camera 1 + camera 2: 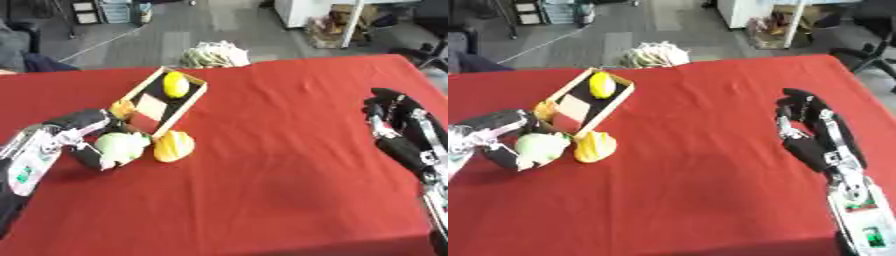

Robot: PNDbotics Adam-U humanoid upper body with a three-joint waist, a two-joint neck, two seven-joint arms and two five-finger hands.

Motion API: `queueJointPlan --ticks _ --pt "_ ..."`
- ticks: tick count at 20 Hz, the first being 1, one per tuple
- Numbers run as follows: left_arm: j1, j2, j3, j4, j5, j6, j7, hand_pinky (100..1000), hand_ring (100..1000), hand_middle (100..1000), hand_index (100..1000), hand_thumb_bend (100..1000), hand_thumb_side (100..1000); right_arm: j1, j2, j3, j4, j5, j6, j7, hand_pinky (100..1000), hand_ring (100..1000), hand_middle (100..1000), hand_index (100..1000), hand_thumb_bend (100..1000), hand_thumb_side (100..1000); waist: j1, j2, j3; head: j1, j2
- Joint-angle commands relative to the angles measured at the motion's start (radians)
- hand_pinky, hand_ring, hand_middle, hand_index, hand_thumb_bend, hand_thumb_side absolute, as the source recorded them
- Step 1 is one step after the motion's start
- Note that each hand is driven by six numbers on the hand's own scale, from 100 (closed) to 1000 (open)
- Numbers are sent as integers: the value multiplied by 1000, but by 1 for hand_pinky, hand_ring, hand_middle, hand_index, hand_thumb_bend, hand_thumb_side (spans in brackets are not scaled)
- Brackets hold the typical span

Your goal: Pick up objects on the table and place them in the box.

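I see the red table (pixel 262 165) filling the view, and the wooden box (pixel 200 95) lies on it toward my upper left, set at a slant. Inside it sit a yellow lemon-like fruit (pixel 176 84) at the far end, a pale card-like square (pixel 150 107) in the middle, and a small orange item (pixel 122 107) near the near-left corner, though I can't tell whether that one is inside or on the rim.

My right hand (pixel 811 131) hovers well apart on the right side, fingers relaxed and partly curled, holding nothing. It's idle, and I leave it there.

My left hand (pixel 86 137) has its fingers curled round the pale green object (pixel 120 146), just beside the box's near end. It looks round and soft-coloured, maybe a cabbage-like toy; I can't say more. Touching it on its right is a yellow-orange object (pixel 174 146), lying on the cloth near the box's corner.

I judge the step in hand is lifting the green thing and carrying it into the box. To do it well, I'd raise it straight up first so it clears the yellow-orange neighbour without dragging it, then pass over the near wall with height to spare. The free room looks to be between the square and the lemon, so I'd aim there and let go low, so it doesn't roll out.
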Motion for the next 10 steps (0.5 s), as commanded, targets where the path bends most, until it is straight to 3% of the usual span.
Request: queueJointPlan --ticks 1,5,10 --pt "-48 85 48 -84 44 16 3 673 503 496 672 419 100 -12 -9 -4 -13 -6 1 -5 768 720 680 826 100 324 -2 -10 -5 6 4" --pt "-110 92 95 -77 36 77 -6 673 501 493 671 435 100 -22 -6 1 -13 -7 0 -1 768 719 679 823 100 326 -1 3 -28 20 -7" --pt "-193 51 146 41 -38 159 36 674 502 494 672 457 100 -56 8 13 -17 -14 -1 8 767 718 677 817 100 338 1 42 -93 71 -57"
